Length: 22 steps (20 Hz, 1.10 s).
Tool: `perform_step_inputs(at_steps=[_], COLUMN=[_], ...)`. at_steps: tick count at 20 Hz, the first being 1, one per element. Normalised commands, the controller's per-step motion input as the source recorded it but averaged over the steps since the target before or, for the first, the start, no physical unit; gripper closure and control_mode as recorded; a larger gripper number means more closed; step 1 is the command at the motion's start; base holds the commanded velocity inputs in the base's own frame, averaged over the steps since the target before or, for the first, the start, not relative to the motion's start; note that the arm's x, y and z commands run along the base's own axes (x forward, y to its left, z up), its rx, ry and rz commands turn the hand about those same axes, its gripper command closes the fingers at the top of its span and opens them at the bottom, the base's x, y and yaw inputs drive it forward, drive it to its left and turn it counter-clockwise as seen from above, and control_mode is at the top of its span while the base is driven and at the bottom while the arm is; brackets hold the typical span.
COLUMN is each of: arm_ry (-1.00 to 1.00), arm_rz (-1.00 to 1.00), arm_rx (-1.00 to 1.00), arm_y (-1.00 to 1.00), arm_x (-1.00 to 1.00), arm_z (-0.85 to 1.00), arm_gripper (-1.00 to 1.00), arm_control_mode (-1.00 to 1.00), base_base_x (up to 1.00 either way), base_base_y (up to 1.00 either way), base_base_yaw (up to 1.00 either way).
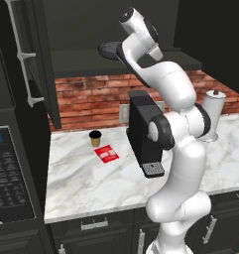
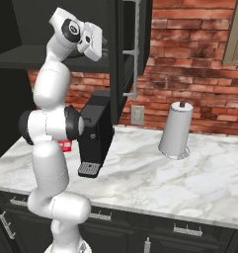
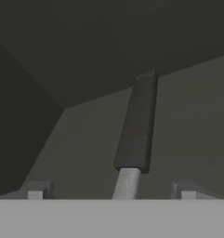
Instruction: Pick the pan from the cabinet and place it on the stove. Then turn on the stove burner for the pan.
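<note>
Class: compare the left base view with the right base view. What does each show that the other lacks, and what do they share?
Left base view alone: a small dark cup, a black microwave panel, and the round dark grey pan on the cabinet shelf. Right base view alone: the edge of a tan frame on the brick wall. Both: black coffee machine, white paper towel roll, marble counter.

White Franka arm with dark joints [image 1: 178, 149] rose from the base in a tall S-shape: lower links vertical, elbow bent back near mid-height, upper link leaning up and forward. Wrist was folded at the top, with the hand reaching level and away from the base. White hand housing [image 2: 91, 40] was seen side-on in the right base view. Two-finger gripper [image 3: 111, 190] stood with jaws spread wide; small grey fingertips [image 3: 35, 190] sat far apart at either side of the hand view, closed on nothing.
</note>
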Motion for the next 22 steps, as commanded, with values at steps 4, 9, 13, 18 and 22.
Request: perform_step_inputs(at_steps=[4,9,13,18,22], arm_ry=[0.01,0.07,0.02,-0.1,-0.22], arm_rz=[0.02,0.01,0.03,0.05,0.08], arm_rx=[0.0,0.0,0.0,0.0,-0.01], arm_y=[0.14,0.13,0.02,0.11,0.3], arm_x=[0.35,0.2,0.09,-0.05,-0.38], arm_z=[-0.37,-0.49,-0.36,-0.17,-0.02], arm_gripper=[-1.0,1.0,1.0,1.0,1.0], arm_control_mode=[-1.0,-1.0,-1.0,-1.0,-1.0], base_base_x=[0.0,0.0,0.0,0.0,0.0], base_base_y=[0.0,0.0,0.0,0.0,0.0], base_base_yaw=[0.0,0.0,0.0,0.0,0.0])
